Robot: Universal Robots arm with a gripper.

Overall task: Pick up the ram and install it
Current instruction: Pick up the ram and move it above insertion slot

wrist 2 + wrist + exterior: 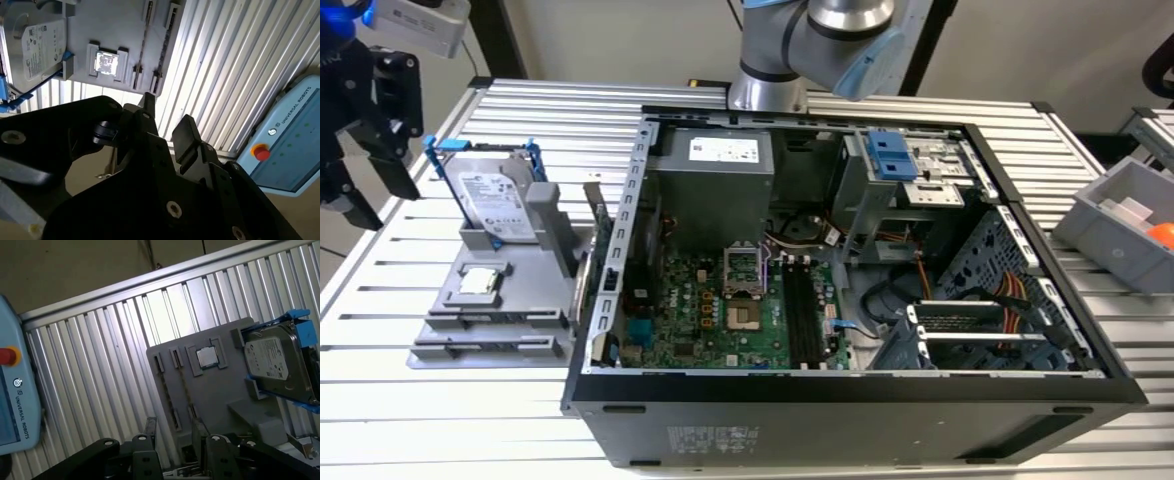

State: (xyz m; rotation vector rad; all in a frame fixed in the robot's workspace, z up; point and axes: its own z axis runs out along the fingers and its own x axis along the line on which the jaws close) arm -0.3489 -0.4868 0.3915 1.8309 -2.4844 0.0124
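The gripper (pixel 172 426) is closest in the first wrist view, its two black fingers set apart with only bare table showing through the gap, so the jaws are apart and hold nothing. In the exterior view the gripper (pixel 380 195) hangs at the exterior view's far left, above the edge of the slatted table (pixel 454 420), left of the grey tray (pixel 520 292) and touching nothing on it. The ram (pixel 187 390) appears to stand on edge in the tray slot just beside the processor chip (pixel 206 357). It reads as a thin dark line, so I cannot be sure of more. The hard drive (pixel 277 362) sits at the tray's far end. Right of the tray, the open computer case (pixel 854 400) shows long dark memory slots (pixel 803 312) that look empty. I judge this to be the approach to the pick, with nothing yet grasped. A grasp would call for the fingers squared across the stick's thin faces, clear of the chip and the slot's end clips.
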